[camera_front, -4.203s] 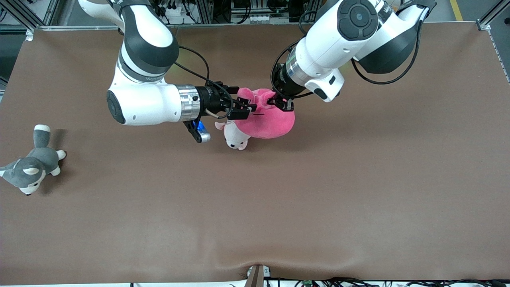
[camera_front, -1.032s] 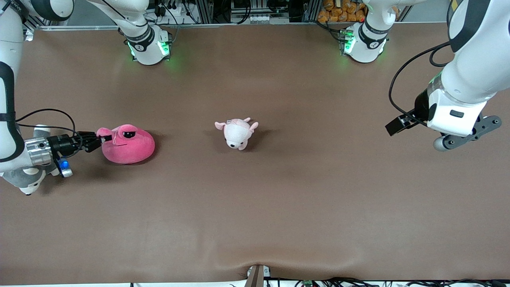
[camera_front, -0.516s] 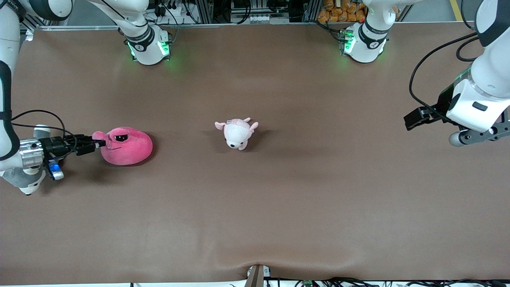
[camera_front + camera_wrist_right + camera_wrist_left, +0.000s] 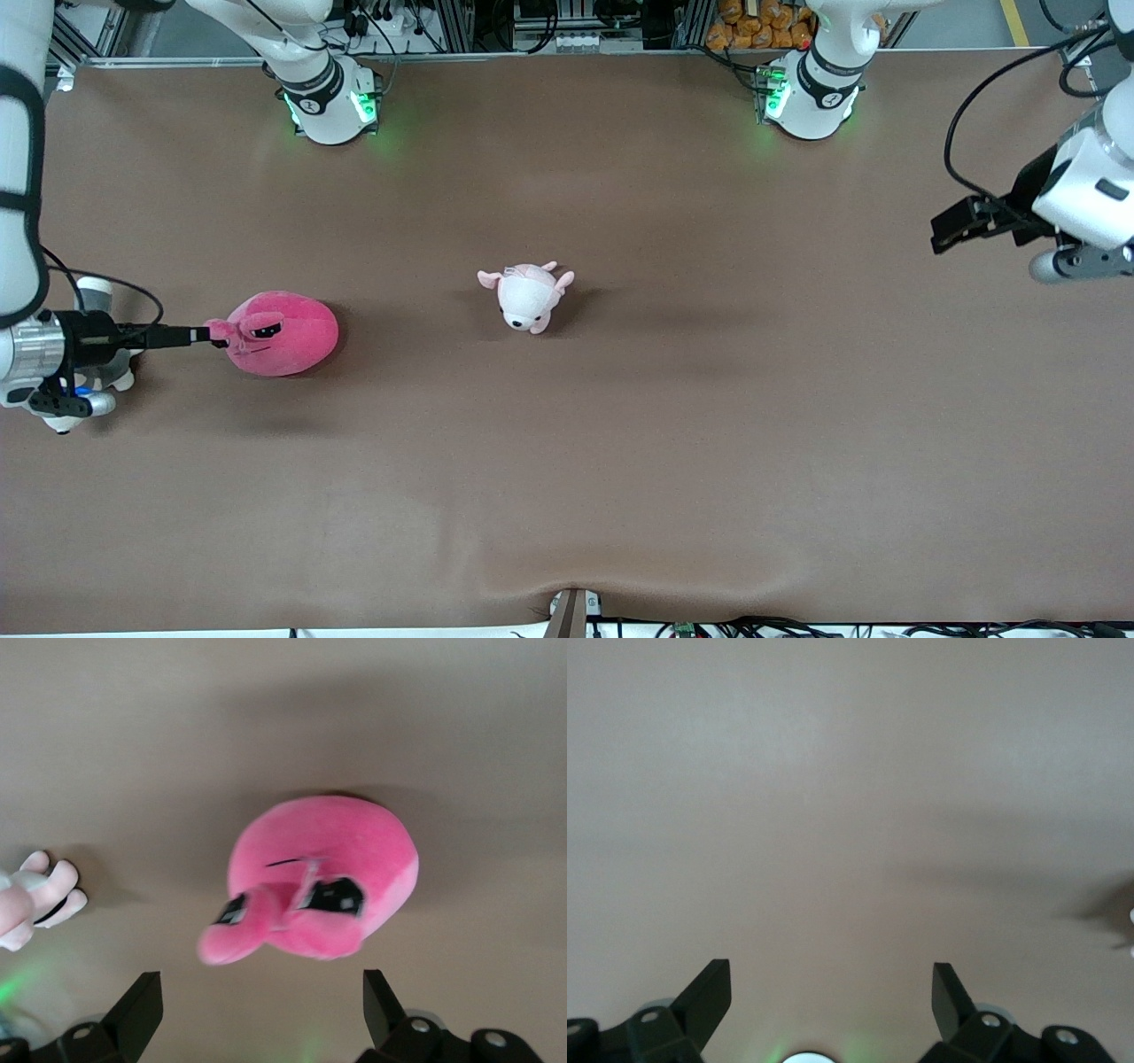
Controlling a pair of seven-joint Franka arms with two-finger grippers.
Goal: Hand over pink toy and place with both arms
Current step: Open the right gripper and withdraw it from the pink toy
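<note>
Brown table cloth [image 4: 620,461] covered the whole work surface. Pink toy [image 4: 283,333] rested on it toward the right arm's end, well apart from the small pale pink-and-white plush [image 4: 528,295] lying mid-table. Right gripper [image 4: 202,335] hung high above the table; in the right wrist view both fingers [image 4: 142,1005] stood spread wide with nothing between them, toy [image 4: 323,879] clear of them. Grey husky plush [image 4: 75,390] was partly hidden under the right wrist. Left gripper [image 4: 952,226] waited over the left arm's end, fingers [image 4: 709,992] wide apart and empty.
</note>
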